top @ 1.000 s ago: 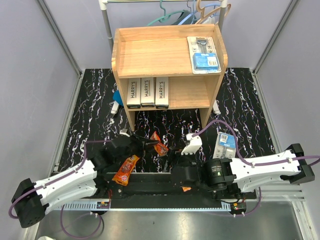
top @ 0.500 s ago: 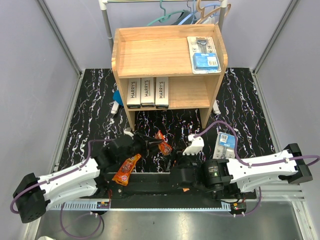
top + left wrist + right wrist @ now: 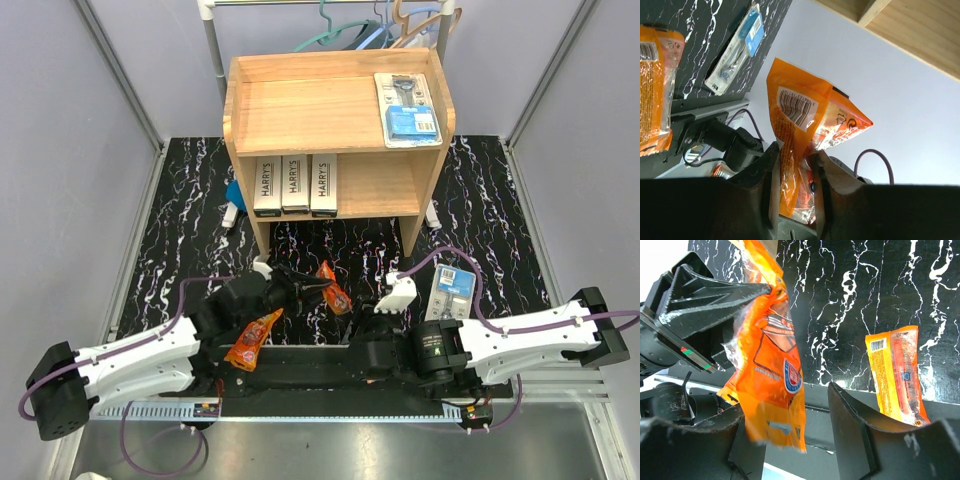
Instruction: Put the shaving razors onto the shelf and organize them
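1. Razor boxes marked HARRY'S — three of them — stand side by side at the left of the lower tier of the shelf; bare wood shows to their right.
2. One blister pack lies flat on the top tier, close against the right rim, with bare wood across the middle and left.
3. Left fingers are clenched on an orange packet, pinching it near one end and holding it above the tabletop in front of the shelf's legs.
4. Right fingers stand spread, one on each side of that packet's lower end. A gap shows on one side; whether the other finger touches the plastic cannot be told.
5. A second orange packet lies flat at the near edge of the tabletop, just beside the left arm.
6. A second blister pack lies on the tabletop to the right, near the right arm's wrist and apart from the shelf.
7. Behind the shelf, a clothes rail with hangers crosses the far edge — dark marbled tabletop lies open on both sides of the shelf.
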